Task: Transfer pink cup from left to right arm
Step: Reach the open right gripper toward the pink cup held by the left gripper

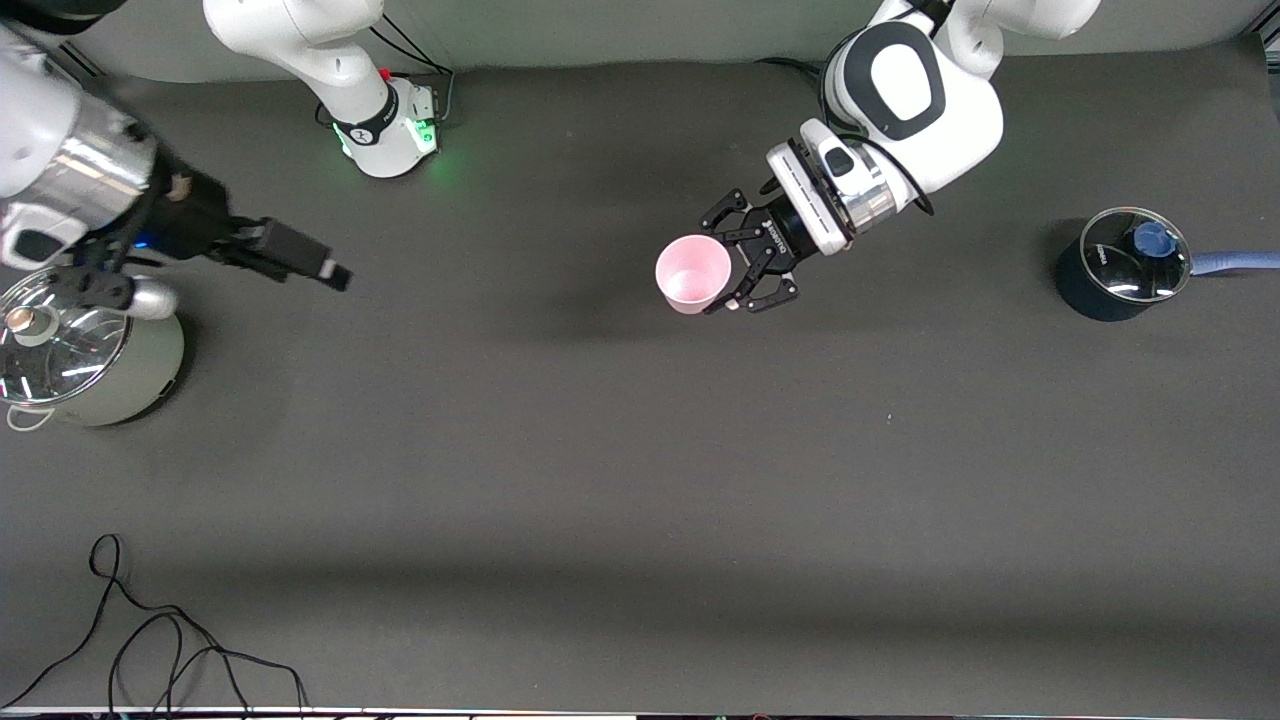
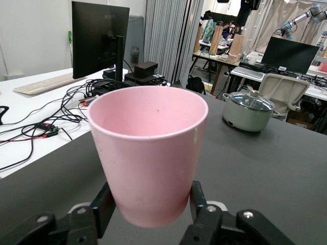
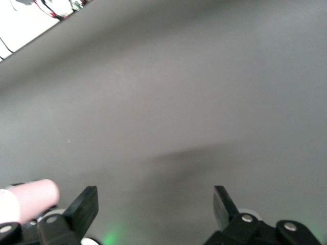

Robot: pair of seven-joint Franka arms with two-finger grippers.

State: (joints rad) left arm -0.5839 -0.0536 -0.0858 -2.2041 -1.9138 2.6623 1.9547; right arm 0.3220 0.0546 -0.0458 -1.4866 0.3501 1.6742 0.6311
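The pink cup (image 1: 692, 274) is held in the air over the middle of the dark table, upright in the front view. My left gripper (image 1: 728, 272), a thin black claw, is shut on the cup's lower wall. In the left wrist view the cup (image 2: 148, 148) fills the middle, with the left gripper (image 2: 150, 204) clamping both sides near its base. My right gripper (image 1: 338, 274), a black blocky one, hangs over the table toward the right arm's end, well apart from the cup. In the right wrist view the right gripper (image 3: 156, 204) is open and empty.
A pale green pot with a glass lid (image 1: 70, 350) stands at the right arm's end, beside the right wrist. A dark pot with a glass lid and blue knob (image 1: 1125, 262) stands at the left arm's end. A black cable (image 1: 150, 640) lies near the front camera.
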